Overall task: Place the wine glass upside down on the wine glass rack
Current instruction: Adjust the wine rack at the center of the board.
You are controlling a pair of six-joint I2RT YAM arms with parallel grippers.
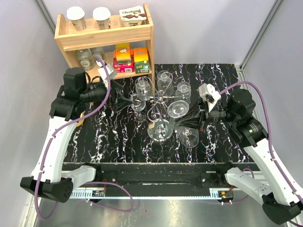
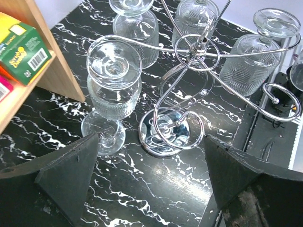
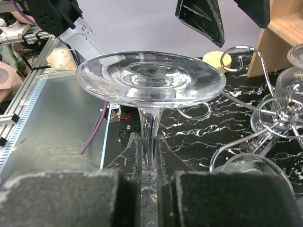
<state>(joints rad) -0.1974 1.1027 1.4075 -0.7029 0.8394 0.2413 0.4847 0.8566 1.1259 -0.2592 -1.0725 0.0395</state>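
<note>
wine glass [image 3: 150, 80]: brittle, slippery, so you grip its stem | right gripper [image 3: 149, 189]: clamped on stem | left gripper [image 2: 150, 142]: wide, empty

Right gripper [image 3: 149, 189], bottom centre: jaws clamped on wine glass [image 3: 150, 78] stem, foot up, disc filling mid-frame. Wine glass rack [image 3: 283, 113] at right edge, its wire scrolls close behind the foot; contact unclear. Second glass [image 3: 251, 165] lower right. Wooden shelf [image 3: 279, 42] upper right.
</note>
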